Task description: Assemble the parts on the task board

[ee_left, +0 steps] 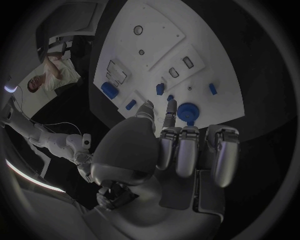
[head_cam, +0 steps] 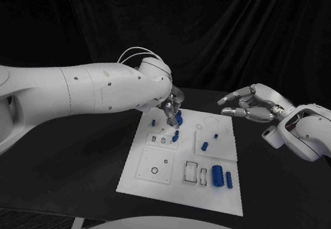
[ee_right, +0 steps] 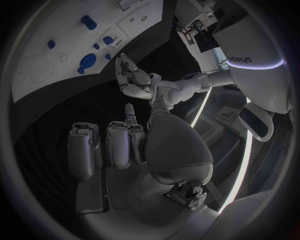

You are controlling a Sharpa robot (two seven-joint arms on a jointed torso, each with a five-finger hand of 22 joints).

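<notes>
Left hand (head_cam: pixel 171 102) over the board's (head_cam: pixel 179 193) far edge, fingertips (ee_left: pixel 170 107) well above a round blue part (head_cam: pixel 179 118) on the board. Judged from the wrist view, that part (ee_left: pixel 187 112) rests on the board, clear of the fingertips, short axis roughly upright. A blue peg (head_cam: pixel 175 138) stands just nearer the robot than the round part. Right hand (head_cam: pixel 252 104) hovers off the board's far right corner, loosely curled, holding nothing, and is farther from the part. Two long blue parts (head_cam: pixel 222 176) lie on the board's near right.
</notes>
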